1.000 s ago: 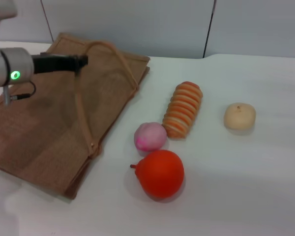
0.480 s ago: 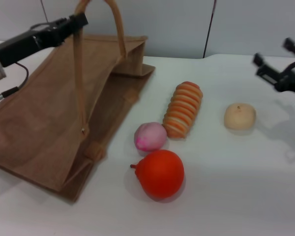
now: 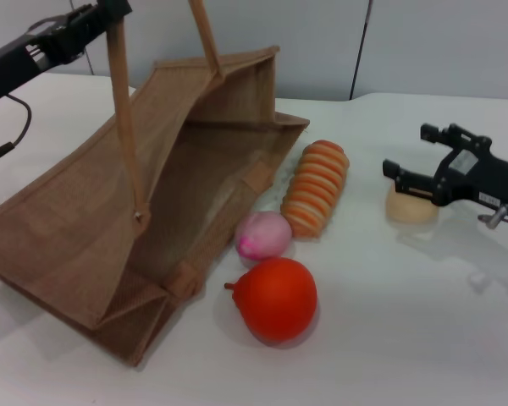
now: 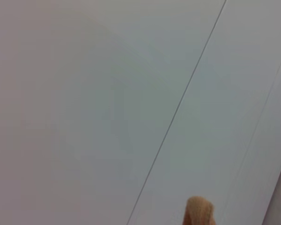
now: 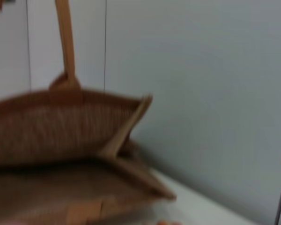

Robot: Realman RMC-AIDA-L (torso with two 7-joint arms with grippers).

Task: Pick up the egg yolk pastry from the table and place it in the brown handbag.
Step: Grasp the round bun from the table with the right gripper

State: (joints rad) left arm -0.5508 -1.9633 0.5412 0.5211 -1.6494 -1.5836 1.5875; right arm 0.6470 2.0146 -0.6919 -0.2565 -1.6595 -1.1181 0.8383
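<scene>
The egg yolk pastry [image 3: 409,210] lies on the white table [image 3: 406,338] at the right, partly hidden behind a finger of my right gripper. My right gripper [image 3: 407,153] is open and hovers just above and behind the pastry. The brown handbag [image 3: 85,220] stands at the left with its mouth held open towards the middle of the table. My left gripper [image 3: 110,13] is shut on one handle [image 3: 121,110] and holds it high at the top left. The right wrist view shows the open bag [image 5: 61,131]. The left wrist view shows a bit of handle [image 4: 200,213].
A long orange-and-cream ridged bread [image 3: 316,186], a pink-white ball [image 3: 263,234] and an orange-red fruit [image 3: 275,298] lie between the bag and the pastry. The ball touches the bag's front edge. A grey wall stands behind the table.
My left gripper has lifted the handle higher and the bag's mouth has opened wider. My right gripper has come in from the right and lowered towards the pastry.
</scene>
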